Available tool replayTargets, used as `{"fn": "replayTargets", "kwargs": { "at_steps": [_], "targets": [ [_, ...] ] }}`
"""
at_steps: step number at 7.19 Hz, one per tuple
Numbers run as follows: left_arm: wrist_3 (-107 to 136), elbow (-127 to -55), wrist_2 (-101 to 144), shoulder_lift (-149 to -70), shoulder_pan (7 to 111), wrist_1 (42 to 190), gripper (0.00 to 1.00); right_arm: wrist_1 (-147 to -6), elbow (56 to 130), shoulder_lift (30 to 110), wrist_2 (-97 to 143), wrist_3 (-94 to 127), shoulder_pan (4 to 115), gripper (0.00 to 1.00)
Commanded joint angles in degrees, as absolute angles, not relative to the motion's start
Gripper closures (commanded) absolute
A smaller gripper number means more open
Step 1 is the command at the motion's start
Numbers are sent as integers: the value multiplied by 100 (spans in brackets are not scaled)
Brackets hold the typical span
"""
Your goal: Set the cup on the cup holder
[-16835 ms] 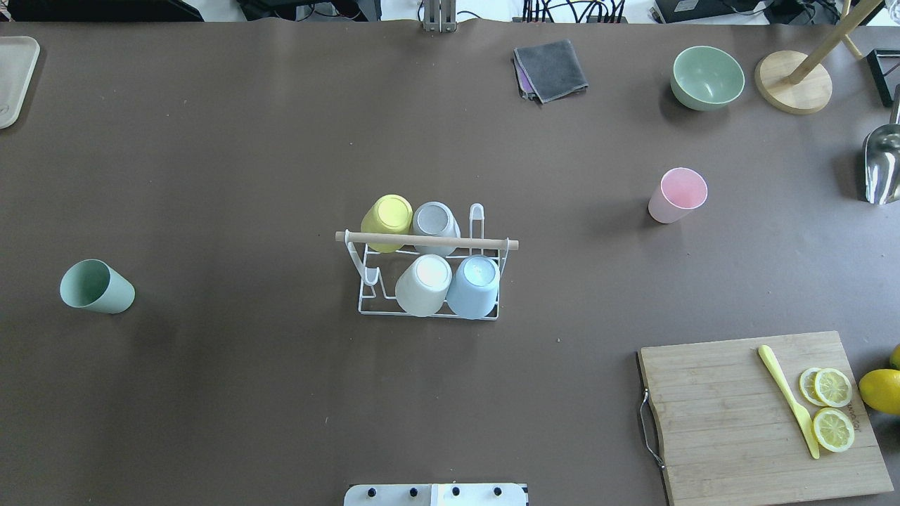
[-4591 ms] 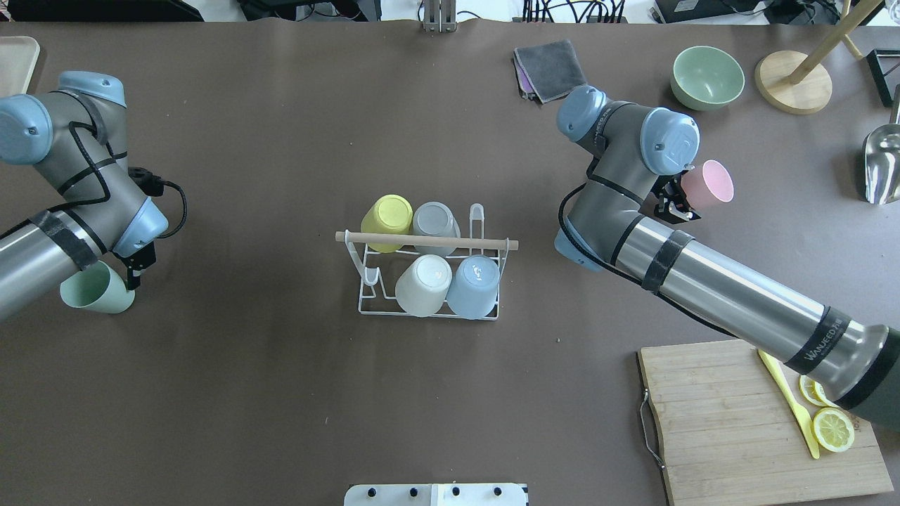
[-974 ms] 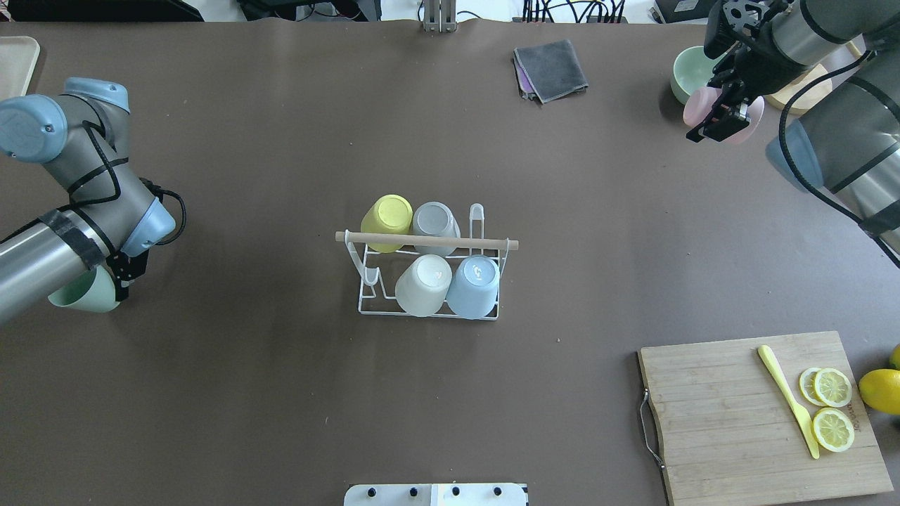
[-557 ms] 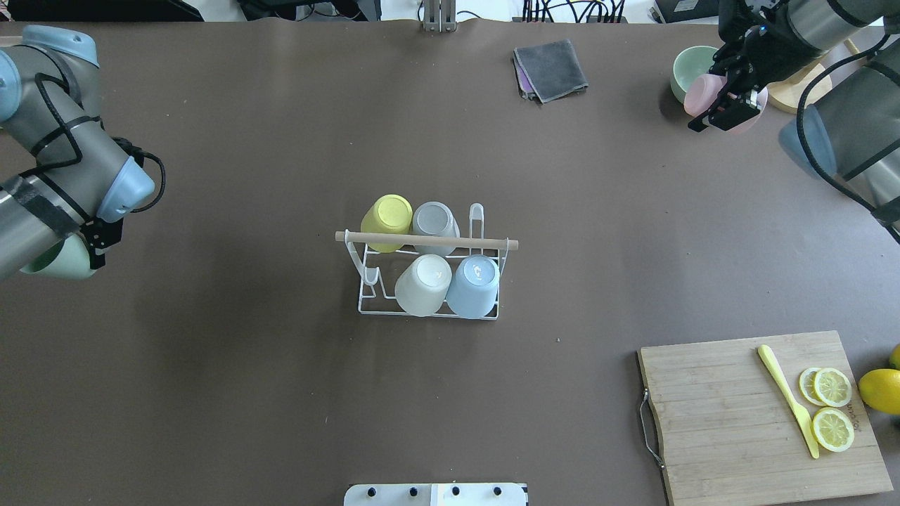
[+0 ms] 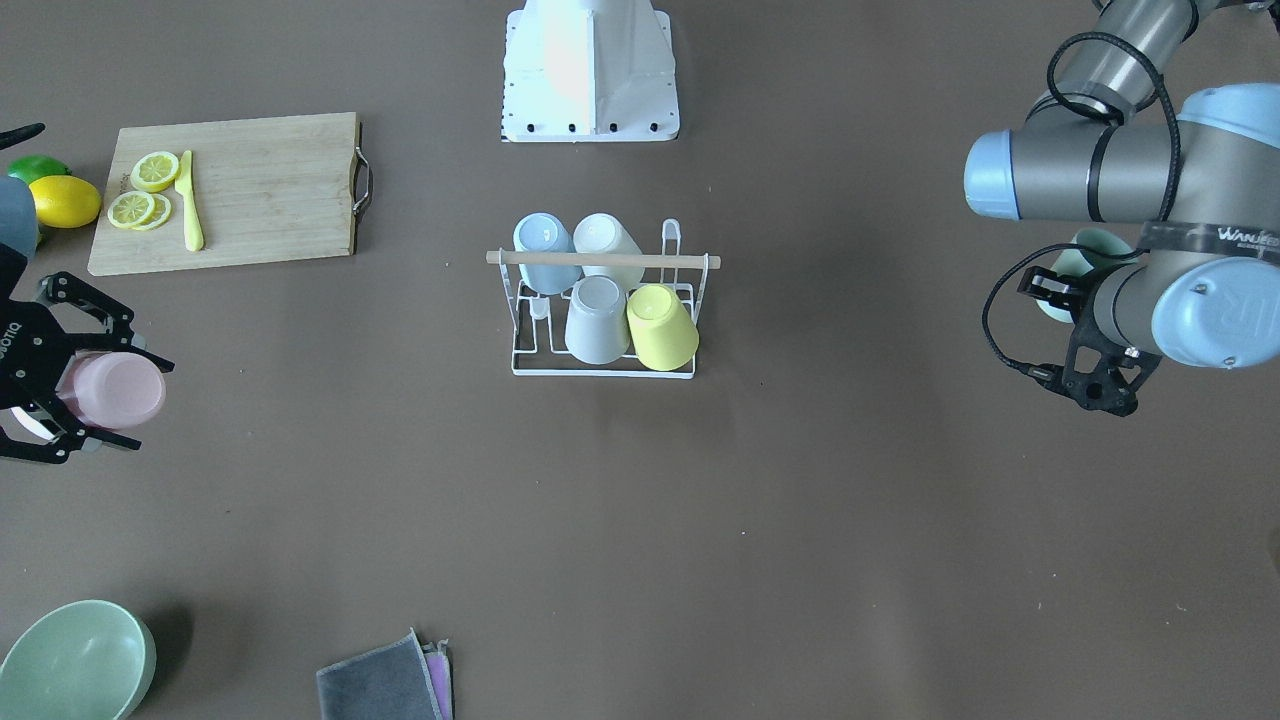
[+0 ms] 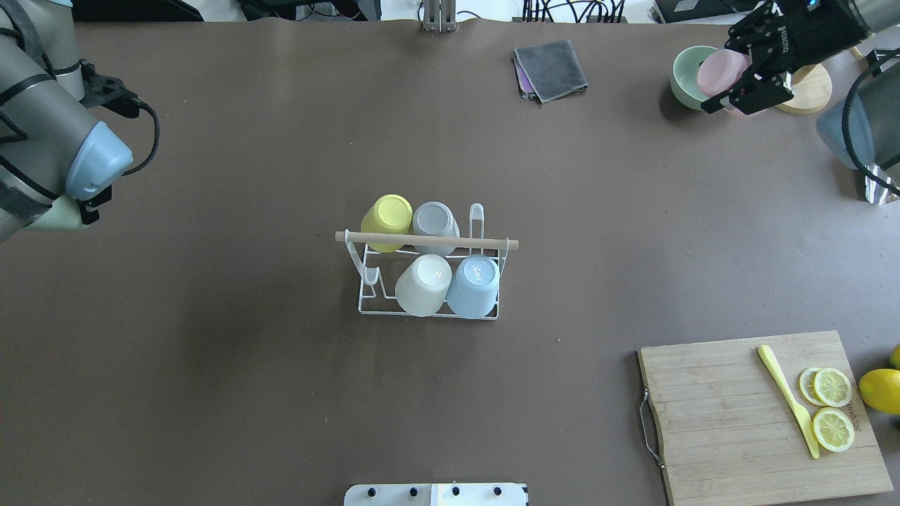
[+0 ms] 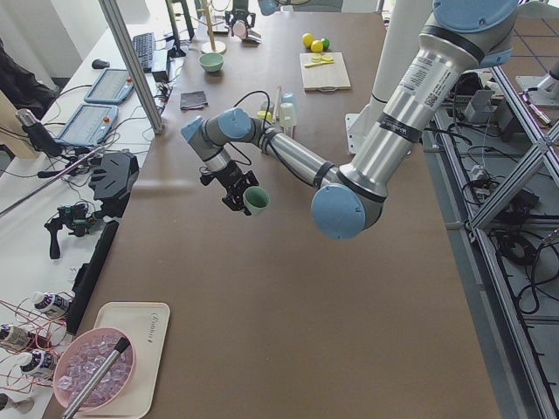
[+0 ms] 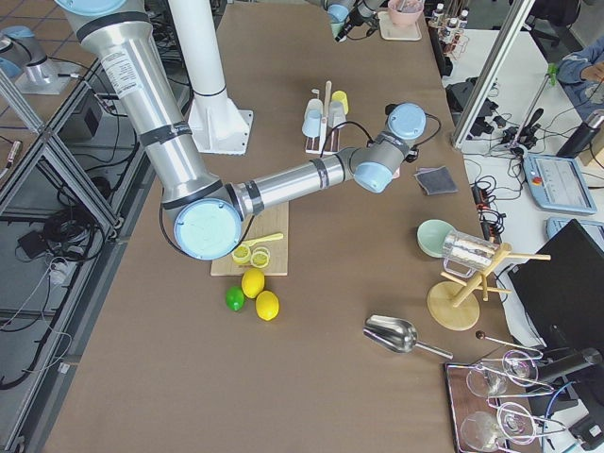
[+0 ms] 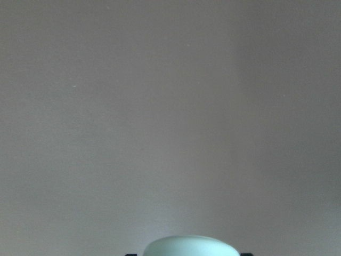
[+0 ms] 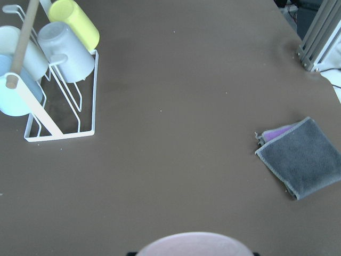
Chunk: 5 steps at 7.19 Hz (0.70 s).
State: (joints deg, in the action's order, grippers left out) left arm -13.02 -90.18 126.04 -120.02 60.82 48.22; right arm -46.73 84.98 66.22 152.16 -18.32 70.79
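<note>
The cup holder [image 6: 422, 242] is a white wire rack with a wooden dowel, at mid-table, also in the front view [image 5: 600, 258] and the right wrist view [image 10: 53, 80]. Several cups hang upside down on it: yellow, grey, white and light blue. My right gripper [image 6: 718, 74] is shut on a pink cup [image 6: 721, 69], held in the air at the far right; the same pink cup [image 5: 110, 390] lies sideways in the front view. My left gripper [image 5: 1062, 290] is shut on a green cup [image 5: 1078, 262], raised at the far left; the green cup [image 7: 257, 200] faces sideways.
A green bowl [image 6: 685, 70] sits behind the pink cup, beside a wooden stand base [image 6: 801, 91]. A grey cloth [image 6: 552, 70] lies at the back. A cutting board [image 6: 731, 422] with lemon slices and a yellow knife is at the near right. A metal scoop [image 6: 875, 186] is at the right edge.
Both arms took cups off the table and lifted them. The left arm carried the green cup up and outward; the right gripper turned the pink cup and moved it toward the back right.
</note>
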Motion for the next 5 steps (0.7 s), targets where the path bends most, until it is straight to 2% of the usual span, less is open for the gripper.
{"fn": "replayTargets", "kwargs": {
  "at_steps": [1,2,4,5],
  "targets": [
    [-1108,-9158,12586,-11953,6161,6128,100,-3354,8482,6636,15293,-725,7119,100],
    [-994,-9176,12595,-11709,6161,7144,100,-2870,8481,6627,15197,-294,7119,100],
    [-512,-9928,12586,-11217,6135,8607,100,-1912,8481,6548,14610,925,7049,100],
    [-110,-9958,12586,-11302,6135,9405,100,-1559,8481,6461,14407,1549,7014,100]
  ]
}}
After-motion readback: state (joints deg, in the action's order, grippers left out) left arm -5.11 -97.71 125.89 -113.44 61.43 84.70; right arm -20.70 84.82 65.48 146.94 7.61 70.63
